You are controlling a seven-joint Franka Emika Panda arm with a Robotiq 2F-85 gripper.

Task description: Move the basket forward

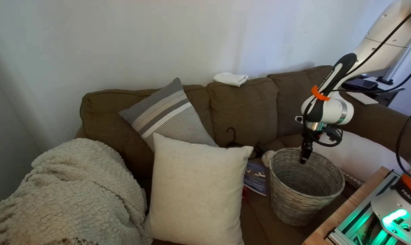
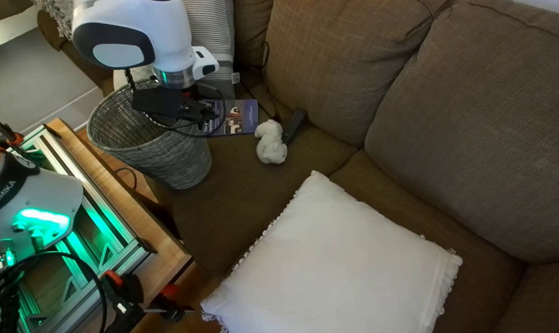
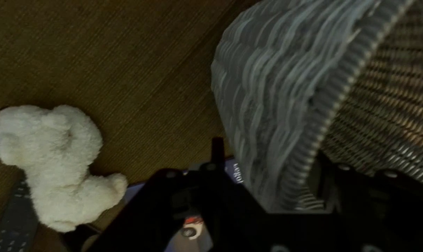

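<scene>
The basket (image 1: 302,204) is round, grey-white and woven, wider at its rim. It stands on the brown sofa seat beside the robot's wooden table, and it shows in both exterior views (image 2: 177,162). My gripper (image 1: 305,159) points down at the rim on the sofa-back side. In the wrist view, the basket's wall and rim (image 3: 267,80) run between the fingers of my gripper (image 3: 270,150). One finger is outside the wall and the other is inside the basket. The fingers are apart, with gaps on both sides of the wall. The basket looks empty where its inside shows.
A white stuffed toy (image 2: 271,145), a black remote (image 2: 294,125) and a blue book (image 2: 245,118) lie by the basket. A cream pillow (image 1: 195,190) and a white pillow (image 2: 339,268) flank it. The wooden table edge (image 2: 154,222) is close to the basket.
</scene>
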